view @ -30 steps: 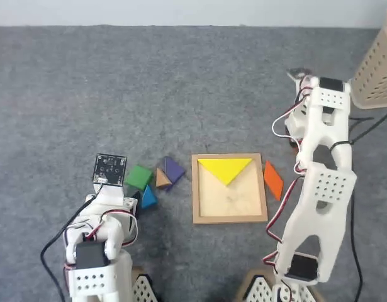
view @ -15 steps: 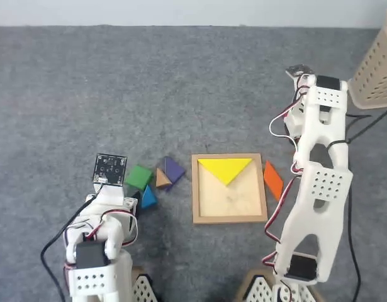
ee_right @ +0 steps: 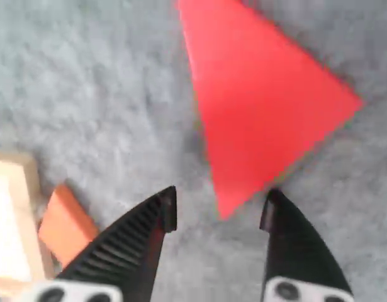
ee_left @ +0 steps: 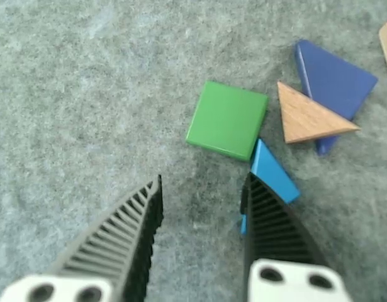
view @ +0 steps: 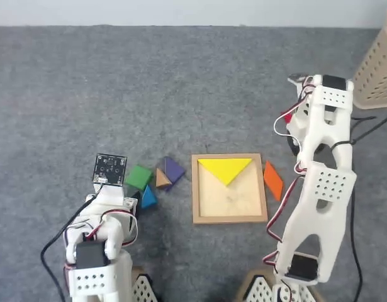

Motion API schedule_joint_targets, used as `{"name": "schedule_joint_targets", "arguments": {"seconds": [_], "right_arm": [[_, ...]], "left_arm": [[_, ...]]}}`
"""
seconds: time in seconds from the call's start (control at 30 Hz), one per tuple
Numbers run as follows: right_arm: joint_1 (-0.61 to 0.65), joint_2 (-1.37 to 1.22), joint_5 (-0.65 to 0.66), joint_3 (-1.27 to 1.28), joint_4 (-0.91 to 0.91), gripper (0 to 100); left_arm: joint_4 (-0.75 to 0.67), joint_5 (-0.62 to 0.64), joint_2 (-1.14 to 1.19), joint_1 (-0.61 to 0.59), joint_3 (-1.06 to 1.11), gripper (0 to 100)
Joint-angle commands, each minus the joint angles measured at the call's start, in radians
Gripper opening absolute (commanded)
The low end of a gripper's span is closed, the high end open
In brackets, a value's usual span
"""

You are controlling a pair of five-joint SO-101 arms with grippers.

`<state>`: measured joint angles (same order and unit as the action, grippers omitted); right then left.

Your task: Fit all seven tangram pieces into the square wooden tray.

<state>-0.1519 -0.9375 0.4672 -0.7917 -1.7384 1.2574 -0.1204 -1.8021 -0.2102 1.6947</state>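
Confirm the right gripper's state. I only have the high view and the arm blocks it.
Observer: The right gripper is open, holding nothing.
Operator: What's under it?
Observer: A red triangle, flat on the carpet; one corner points into the gap between the jaws.
Operator: Left side?
Observer: The left gripper is open too; one finger covers part of the blue triangle.

Pale wooden tray [view: 229, 219]; yellow triangle [view: 226, 168]; orange parallelogram [view: 273, 180]; red triangle [ee_right: 256, 100]; green square [ee_left: 227, 119]; light blue triangle [ee_left: 273, 176]; tan wood-grain triangle [ee_left: 309, 116]; indigo triangle [ee_left: 335, 78], possibly purple; mottled grey carpet [view: 117, 82].
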Motion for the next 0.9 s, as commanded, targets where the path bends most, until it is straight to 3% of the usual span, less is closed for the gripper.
{"name": "schedule_joint_targets", "arguments": {"seconds": [0.0,0.17,0.4,0.53,0.87], "right_arm": [[-0.013,0.120,0.021,-0.021,-0.021,20.5],[0.021,0.185,0.023,-0.021,0.150,20.9],[0.064,0.142,0.103,-0.020,0.291,35.5],[0.061,0.074,0.132,-0.020,0.363,36.6],[0.048,-0.038,0.152,-0.020,0.289,36.0]], "left_arm": [[0.005,-0.008,-0.017,-0.003,-0.008,19],[0.005,-0.008,-0.017,-0.003,-0.008,19],[0.005,-0.008,-0.017,-0.003,-0.008,19],[0.005,-0.008,-0.017,-0.003,-0.008,19],[0.005,-0.008,-0.017,-0.003,-0.008,19]]}}
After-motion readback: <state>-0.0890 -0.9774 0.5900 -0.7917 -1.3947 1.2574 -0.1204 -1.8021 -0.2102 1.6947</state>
